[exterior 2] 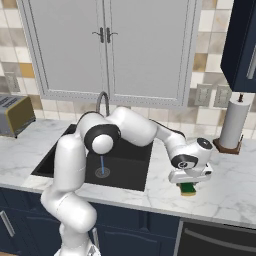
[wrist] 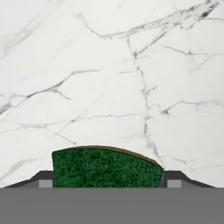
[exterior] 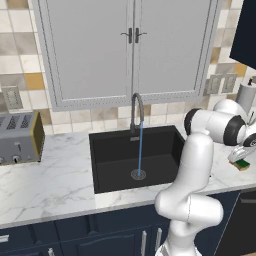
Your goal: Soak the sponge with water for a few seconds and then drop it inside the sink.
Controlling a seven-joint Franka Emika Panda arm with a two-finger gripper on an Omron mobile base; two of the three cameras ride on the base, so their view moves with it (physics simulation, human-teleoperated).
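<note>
The sponge (exterior 2: 188, 189), green scouring side up over a yellow body, lies on the white marble counter right of the sink (exterior: 112, 160). My gripper (exterior 2: 189, 183) points down over it. In the hand view the sponge (wrist: 105, 168) fills the gap between my fingertips (wrist: 45, 180), which sit against both its ends, so the gripper (wrist: 109, 181) is shut on it. From the left base view the sponge (exterior: 243, 164) peeks out under the hand (exterior: 242, 156). A thin blue stream of water (exterior: 140, 150) falls from the faucet (exterior: 136, 107) onto the drain; the water (exterior 2: 102, 162) is partly hidden by my arm.
A grey toaster (exterior: 20, 137) stands on the counter far left of the sink. A paper towel roll (exterior 2: 234, 122) on a dark base stands at the back right, close behind the hand. Grey cabinets hang above the faucet.
</note>
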